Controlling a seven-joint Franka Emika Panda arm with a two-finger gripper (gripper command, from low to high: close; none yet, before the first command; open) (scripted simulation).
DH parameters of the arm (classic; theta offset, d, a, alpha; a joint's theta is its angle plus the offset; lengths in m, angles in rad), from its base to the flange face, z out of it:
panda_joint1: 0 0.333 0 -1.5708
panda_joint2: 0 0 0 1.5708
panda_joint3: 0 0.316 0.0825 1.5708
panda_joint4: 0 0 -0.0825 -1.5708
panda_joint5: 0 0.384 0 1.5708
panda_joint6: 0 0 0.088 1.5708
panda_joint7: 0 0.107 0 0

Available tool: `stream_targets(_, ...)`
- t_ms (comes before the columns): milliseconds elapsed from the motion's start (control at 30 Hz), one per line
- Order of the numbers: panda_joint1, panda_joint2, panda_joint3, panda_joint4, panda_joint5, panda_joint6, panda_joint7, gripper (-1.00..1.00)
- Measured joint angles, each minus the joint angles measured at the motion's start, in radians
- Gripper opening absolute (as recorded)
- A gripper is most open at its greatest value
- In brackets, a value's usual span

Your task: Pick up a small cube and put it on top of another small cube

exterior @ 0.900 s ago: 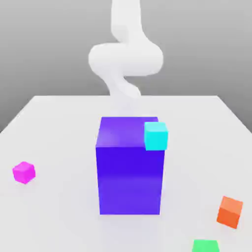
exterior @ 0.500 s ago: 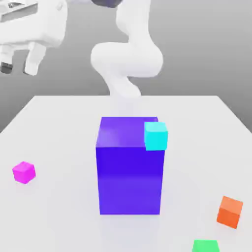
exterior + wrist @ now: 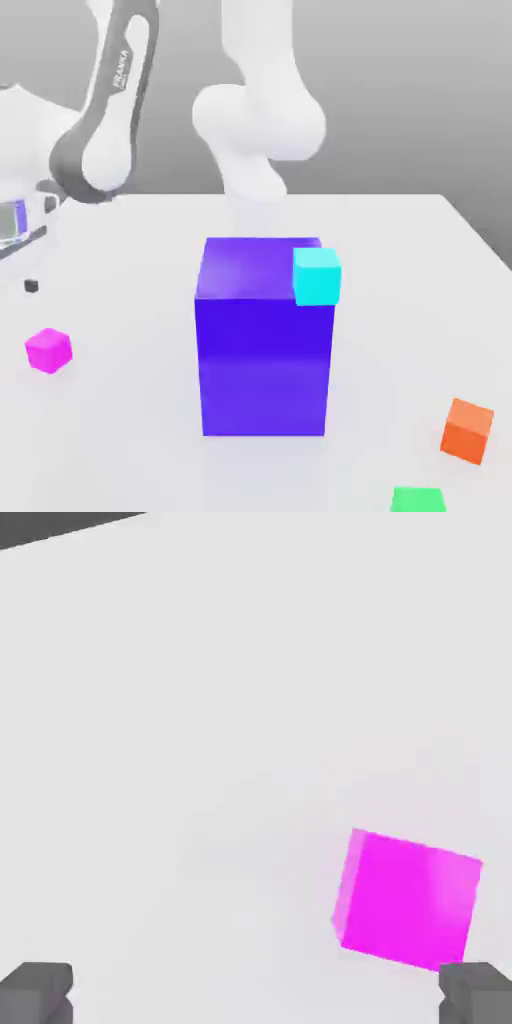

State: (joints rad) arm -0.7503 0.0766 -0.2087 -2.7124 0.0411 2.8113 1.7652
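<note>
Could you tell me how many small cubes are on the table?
4: magenta cube exterior view's left, cyan cube on top of the blue block, orange cube and green cube at right.

The small pink cube (image 3: 48, 350) sits alone on the white table (image 3: 120, 420), with bare room all around it. The gripper (image 3: 256, 997) is wide apart above it with nothing between them. The big purple block (image 3: 264, 340) stands well away, toward the exterior view's right.

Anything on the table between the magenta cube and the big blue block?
Nothing: in the exterior view, bare table separates the magenta cube from the blue block.
</note>
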Motion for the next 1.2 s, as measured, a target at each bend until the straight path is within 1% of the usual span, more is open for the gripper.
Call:
stream_targets(133,-0.05,0.14,0.062,0.011,0.105,0.104,-0.046,0.0)
stream_targets(200,-0.089,0.212,0.106,0.025,0.133,0.162,-0.067,0.0)
stream_targets(233,-0.105,0.244,0.125,0.031,0.142,0.187,-0.075,-1.0)
stream_targets(467,-0.111,0.25,0.131,0.032,0.141,0.194,-0.073,-1.0)
stream_targets(533,-0.093,0.197,0.107,0.021,0.117,0.152,-0.054,-1.0)
stream_targets(667,-0.066,0.059,0.062,-0.006,0.033,0.043,0.007,-1.0)
stream_targets(700,-0.056,0.048,0.073,0.001,0.021,0.027,-0.009,-1.0)
stream_targets(800,0.023,0.07,0.153,0.062,-0.016,-0.023,-0.028,-1.0)
stream_targets(1033,0.254,0.155,0.363,0.236,-0.103,-0.136,-0.051,-1.0)
stream_targets(1200,0.397,0.192,0.486,0.337,-0.15,-0.196,-0.062,-1.0)
